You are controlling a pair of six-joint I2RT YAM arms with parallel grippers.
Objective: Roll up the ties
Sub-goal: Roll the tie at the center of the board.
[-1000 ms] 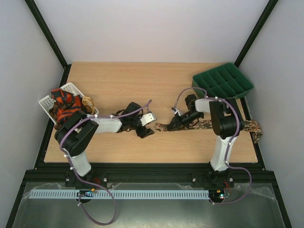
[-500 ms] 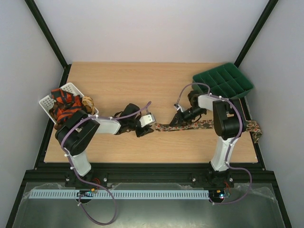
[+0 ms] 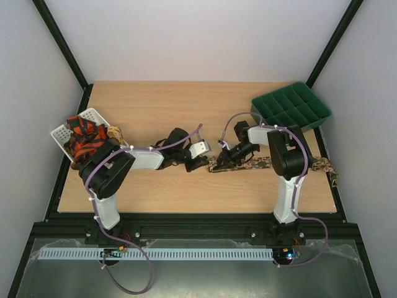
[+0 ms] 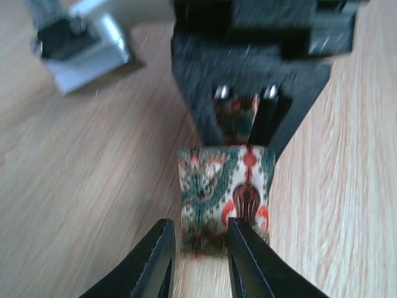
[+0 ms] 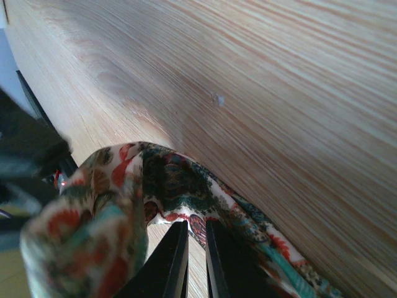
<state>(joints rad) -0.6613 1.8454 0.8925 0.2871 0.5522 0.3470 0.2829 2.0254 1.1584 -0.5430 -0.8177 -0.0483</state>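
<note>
On the counter [image 3: 186, 112], a basket [image 3: 61, 133] sits at the left edge with a heap of ties [image 3: 84, 139] in it. A compartment tray [image 3: 291, 107] stands at the far right corner. Nearer the front, a single tie [image 3: 263, 163] lies flat across the right half, running from the middle to the right edge, where its end hangs over. The left hand [image 3: 203, 164] and right hand [image 3: 219, 161] meet at its left end, the right hand just right of the left. The tie's tip lies between the left hand's fingers.
</note>
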